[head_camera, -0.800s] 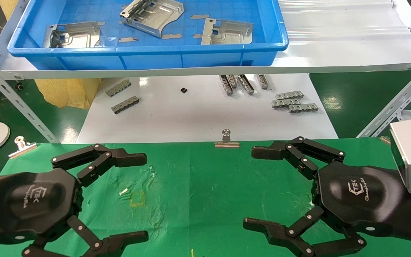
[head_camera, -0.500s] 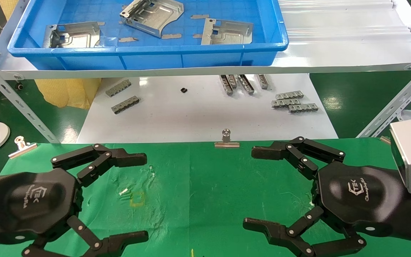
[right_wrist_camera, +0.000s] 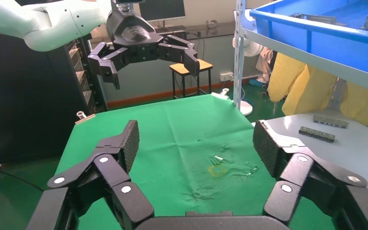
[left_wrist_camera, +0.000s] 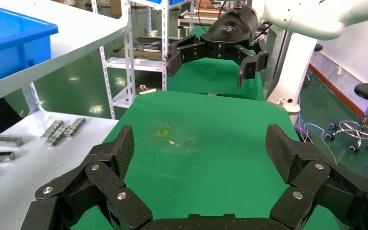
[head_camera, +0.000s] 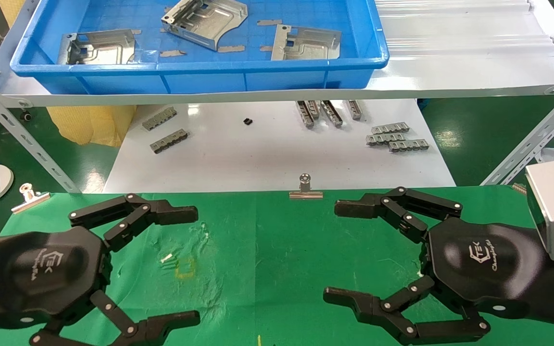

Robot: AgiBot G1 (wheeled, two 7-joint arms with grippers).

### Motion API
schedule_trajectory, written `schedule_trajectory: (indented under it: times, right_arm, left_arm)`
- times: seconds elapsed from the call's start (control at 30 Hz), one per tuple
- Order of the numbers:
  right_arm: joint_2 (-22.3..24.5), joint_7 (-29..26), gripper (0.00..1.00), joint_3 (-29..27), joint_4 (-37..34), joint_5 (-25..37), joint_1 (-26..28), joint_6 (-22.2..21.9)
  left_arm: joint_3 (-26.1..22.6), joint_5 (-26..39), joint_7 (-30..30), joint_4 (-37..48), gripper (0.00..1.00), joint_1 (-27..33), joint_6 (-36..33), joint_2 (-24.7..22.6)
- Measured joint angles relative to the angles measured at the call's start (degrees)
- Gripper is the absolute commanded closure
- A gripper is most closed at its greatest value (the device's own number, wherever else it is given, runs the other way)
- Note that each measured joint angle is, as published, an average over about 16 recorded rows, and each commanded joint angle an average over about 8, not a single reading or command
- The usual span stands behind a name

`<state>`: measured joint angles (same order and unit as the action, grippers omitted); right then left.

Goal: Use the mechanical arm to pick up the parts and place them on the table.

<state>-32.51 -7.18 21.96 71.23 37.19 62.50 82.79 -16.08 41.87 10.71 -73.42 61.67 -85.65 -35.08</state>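
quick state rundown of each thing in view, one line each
left pincer: open, empty, hovering over the green table
right pincer: open, empty, hovering over the green table
three parts: lying in the blue tray, none picked up yet
blue tray: on the upper shelf, holding the parts
green table: wrinkled cloth, no part on it yet
binder clip: clamped on the far cloth edge

Each gripper palm (head_camera: 484, 257) carries a white logo (its small lettering cannot be read).
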Motion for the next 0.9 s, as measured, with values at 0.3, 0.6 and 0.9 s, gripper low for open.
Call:
schedule_trajectory:
  times: [0.3, 0.6, 0.9]
  right_arm:
    - [0.0, 0.0, 1.0, 0.0, 0.0, 0.0, 0.0, 0.0]
    - [0.0, 0.0, 1.0, 0.0, 0.0, 0.0, 0.0, 0.0]
    - [0.0, 0.0, 1.0, 0.0, 0.0, 0.0, 0.0, 0.0]
  left_arm:
    - [0.0, 0.0, 0.0, 0.0, 0.0, 0.0, 0.0, 0.0]
    - [0.0, 0.0, 0.0, 0.0, 0.0, 0.0, 0.0, 0.0]
    - [0.0, 0.0, 0.0, 0.0, 0.0, 0.0, 0.0, 0.0]
